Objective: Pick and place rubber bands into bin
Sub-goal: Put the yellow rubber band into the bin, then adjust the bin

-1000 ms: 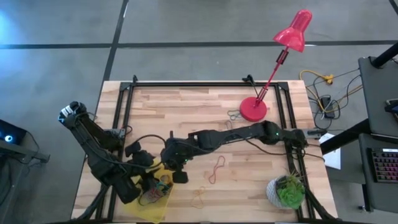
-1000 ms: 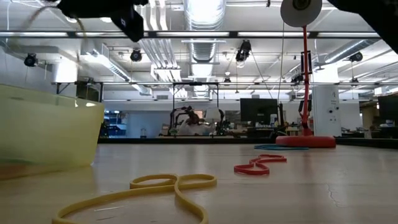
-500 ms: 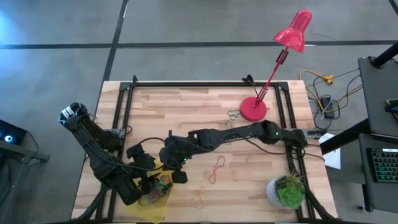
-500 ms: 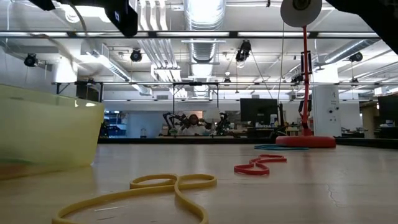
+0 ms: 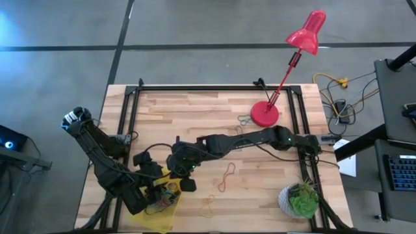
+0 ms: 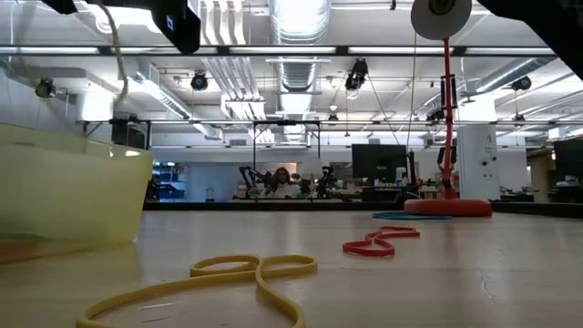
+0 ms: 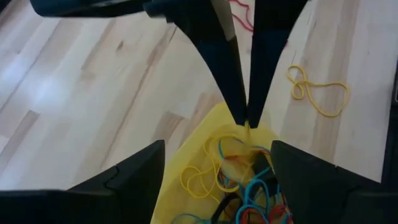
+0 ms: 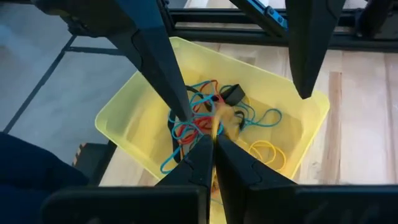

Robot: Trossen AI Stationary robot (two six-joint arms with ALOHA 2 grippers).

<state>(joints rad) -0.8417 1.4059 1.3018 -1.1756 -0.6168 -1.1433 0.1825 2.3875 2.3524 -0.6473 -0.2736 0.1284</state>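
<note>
Left claw now spread wider over bin (tangled rubber bands inside), right claw pinched together.

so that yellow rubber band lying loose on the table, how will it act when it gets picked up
The yellow rubber band lies in a twisted, folded loop, so it is probably floppy and will dangle and change shape. It looks thin and flat on the wood, so it is likely very light and may slide if nudged.

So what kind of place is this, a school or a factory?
Probably a big robot lab or workshop. Bare pipes and ducts run along the ceiling, more robot arms stand at a bench far behind, and a desk with a keyboard sits beside the wooden table.
</note>
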